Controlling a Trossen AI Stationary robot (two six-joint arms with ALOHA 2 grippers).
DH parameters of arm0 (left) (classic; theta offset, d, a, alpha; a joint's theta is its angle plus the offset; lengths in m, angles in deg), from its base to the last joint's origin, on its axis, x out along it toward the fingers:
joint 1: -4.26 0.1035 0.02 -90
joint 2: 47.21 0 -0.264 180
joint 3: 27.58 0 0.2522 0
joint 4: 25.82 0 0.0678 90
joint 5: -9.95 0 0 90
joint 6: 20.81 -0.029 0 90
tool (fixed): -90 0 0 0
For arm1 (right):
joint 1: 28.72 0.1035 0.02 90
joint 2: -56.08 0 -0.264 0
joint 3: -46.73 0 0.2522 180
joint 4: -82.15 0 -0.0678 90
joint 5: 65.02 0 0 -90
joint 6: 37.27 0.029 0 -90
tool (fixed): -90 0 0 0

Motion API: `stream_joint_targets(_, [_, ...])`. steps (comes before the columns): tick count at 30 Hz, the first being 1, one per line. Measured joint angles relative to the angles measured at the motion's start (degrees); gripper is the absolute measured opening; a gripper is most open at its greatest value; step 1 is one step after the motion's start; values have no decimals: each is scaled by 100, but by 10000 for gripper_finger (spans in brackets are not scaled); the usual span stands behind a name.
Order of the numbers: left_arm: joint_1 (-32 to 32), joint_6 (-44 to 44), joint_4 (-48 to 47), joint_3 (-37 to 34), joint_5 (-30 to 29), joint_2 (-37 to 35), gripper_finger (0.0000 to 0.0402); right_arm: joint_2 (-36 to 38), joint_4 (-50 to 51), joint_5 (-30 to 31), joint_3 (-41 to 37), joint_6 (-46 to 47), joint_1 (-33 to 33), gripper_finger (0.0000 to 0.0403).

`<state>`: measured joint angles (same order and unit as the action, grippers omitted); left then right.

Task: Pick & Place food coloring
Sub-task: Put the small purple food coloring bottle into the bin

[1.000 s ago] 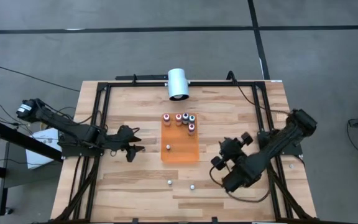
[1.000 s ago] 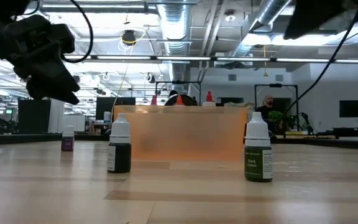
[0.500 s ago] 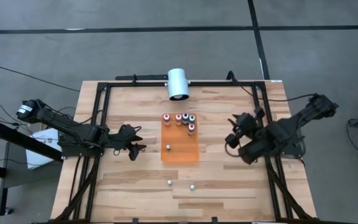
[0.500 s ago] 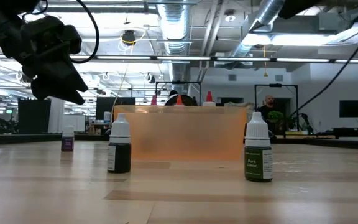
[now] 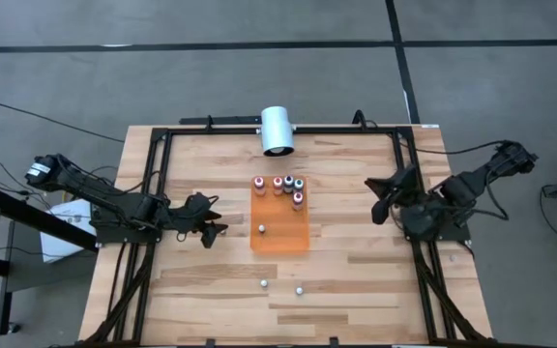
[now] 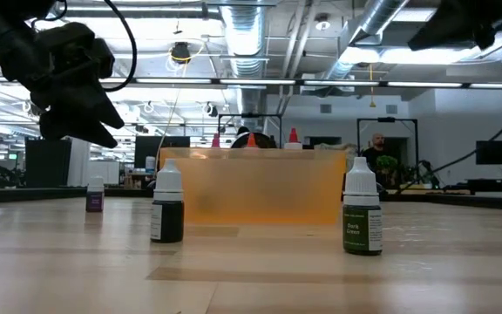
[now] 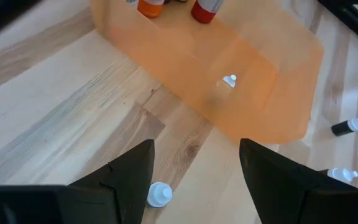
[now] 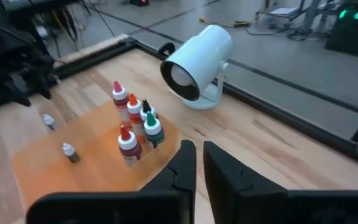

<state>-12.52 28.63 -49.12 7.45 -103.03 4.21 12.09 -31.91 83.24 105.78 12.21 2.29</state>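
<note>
Several tiny food coloring bottles (image 5: 278,184) stand in a cluster at the far end of the orange bin (image 5: 280,237). One more (image 5: 262,229) stands mid-bin. Two stand on the bare wood near the front, a dark one (image 6: 167,208) and a dark green one (image 6: 362,212). A small purple bottle (image 6: 95,196) stands left of the bin, and my left gripper (image 7: 194,180) hovers open above it without touching. That bottle's white cap (image 7: 159,194) shows beside one finger. My right gripper (image 8: 199,165) is shut with nothing in it, raised at the table's right, pointing toward the bin.
A big white cylinder (image 5: 277,130) lies at the table's far edge, behind the bin. Black frame rails (image 5: 158,193) run along both sides of the table. Bare wood lies between the bin and each arm.
My right gripper has drawn back from beside the two front bottles toward the table's right and far side, rising a little and turning, and its fingers have shut on nothing. No bottle has moved.
</note>
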Motion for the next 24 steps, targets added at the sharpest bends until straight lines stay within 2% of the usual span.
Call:
stream_joint_targets(5, [0, 245, 0, 0, -2, 0, 229, 677, -540, -49, -660, -195, 1, 2])
stream_joint_targets(11, [0, 485, 0, 0, -4, 0, 229, 1372, -1189, -199, -1263, -606, 9, 2])
stream_joint_targets(20, [139, 613, 0, 0, 78, 2, 229, 2644, -3316, -1293, -2303, -2128, -2, 1])
stream_joint_targets(24, [316, 591, -3, 0, 323, 2, 229, 3073, -3866, -1576, -2832, -2252, -3, 1])
